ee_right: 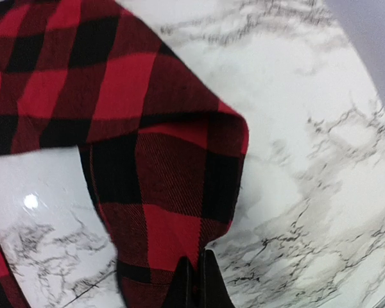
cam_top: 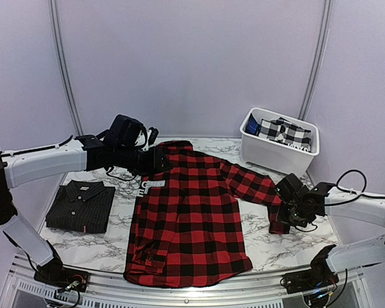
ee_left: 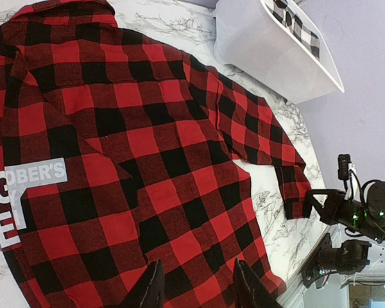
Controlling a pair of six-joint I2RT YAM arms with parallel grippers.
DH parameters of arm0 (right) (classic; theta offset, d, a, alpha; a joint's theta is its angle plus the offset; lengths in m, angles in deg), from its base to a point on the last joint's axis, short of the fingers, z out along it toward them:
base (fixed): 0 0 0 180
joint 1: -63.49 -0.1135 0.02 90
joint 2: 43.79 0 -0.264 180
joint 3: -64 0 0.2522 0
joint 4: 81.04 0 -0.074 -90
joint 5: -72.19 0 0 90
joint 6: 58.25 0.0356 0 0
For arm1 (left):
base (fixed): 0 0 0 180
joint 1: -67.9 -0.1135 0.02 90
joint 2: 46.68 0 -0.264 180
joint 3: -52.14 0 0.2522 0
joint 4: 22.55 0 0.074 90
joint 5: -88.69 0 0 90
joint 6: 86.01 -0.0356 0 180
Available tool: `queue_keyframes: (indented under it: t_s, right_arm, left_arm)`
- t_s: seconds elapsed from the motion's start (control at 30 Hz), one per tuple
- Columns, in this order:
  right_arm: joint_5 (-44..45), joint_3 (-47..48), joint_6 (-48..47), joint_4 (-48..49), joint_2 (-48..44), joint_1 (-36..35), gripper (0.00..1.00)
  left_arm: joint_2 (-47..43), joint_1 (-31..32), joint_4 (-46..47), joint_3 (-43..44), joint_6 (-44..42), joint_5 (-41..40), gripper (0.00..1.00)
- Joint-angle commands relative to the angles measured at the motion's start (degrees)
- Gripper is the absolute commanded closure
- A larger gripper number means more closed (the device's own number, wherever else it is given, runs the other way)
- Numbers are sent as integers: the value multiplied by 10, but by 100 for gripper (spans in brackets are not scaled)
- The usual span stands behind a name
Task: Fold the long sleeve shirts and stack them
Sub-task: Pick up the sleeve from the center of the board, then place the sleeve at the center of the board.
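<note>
The red-and-black check flannel shirt lies spread flat in the middle of the marble table, one sleeve stretched toward the right. My right gripper is shut on that sleeve's cuff, its fingertips pinched together on the fabric edge. My left gripper hovers over the collar end, jaws apart, nothing between them; in the left wrist view it hangs above the shirt body. The black pinstriped shirt lies folded at the left.
A white bin stands at the back right holding a black-and-white check cloth. A white printed label sits on the flannel near the collar. The table's metal front rail runs between the arm bases.
</note>
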Motion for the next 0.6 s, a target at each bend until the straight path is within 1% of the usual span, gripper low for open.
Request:
queue_keyframes:
  t_s: [0.0,0.07,0.13,0.23,0.33,0.47,0.57]
  right_arm:
    - [93,85,-54,-51,-18,12,100]
    - [101,128,-67,-59,-3,5,100]
    - [125,177,-78,-61,22,-23,100]
    - [160,248,-94,-70,84,-76,100]
    - [189,327,-113,-74,166,-148,100]
    - [177,402,-152,-58,285,-251,100]
    - [127,430,-200,-22,372,-299,100]
  left_arm:
    - [-19,2,13,-8,2,9,61]
    - [-19,2,13,-7,4,11,61]
    - [-16,2,13,-5,5,15,61]
    - [-9,2,13,-3,9,21,61]
    - [-4,1,13,-2,14,27,61]
    - [-4,1,14,-8,20,28,61]
    - [-9,1,13,-18,23,24,61]
